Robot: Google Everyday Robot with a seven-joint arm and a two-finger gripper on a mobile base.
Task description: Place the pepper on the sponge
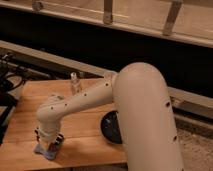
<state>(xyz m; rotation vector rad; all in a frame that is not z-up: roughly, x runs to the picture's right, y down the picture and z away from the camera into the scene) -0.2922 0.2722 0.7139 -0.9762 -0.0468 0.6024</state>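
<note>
The light-blue sponge (pixel 46 151) lies flat near the front left corner of the wooden table (pixel 27 102). My gripper (pixel 48 142) points down at a slant at the end of the white arm and sits right on top of the sponge, covering most of it. The pepper does not show plainly; the gripper's body hides whatever is at its tip.
A black round dish (pixel 110 128) sits on the table to the right of the gripper, partly behind the thick white arm link (pixel 145 120). A small pale bottle (pixel 75 82) stands at the table's back edge. Dark cables (pixel 7 80) lie left. A ledge and railing run behind.
</note>
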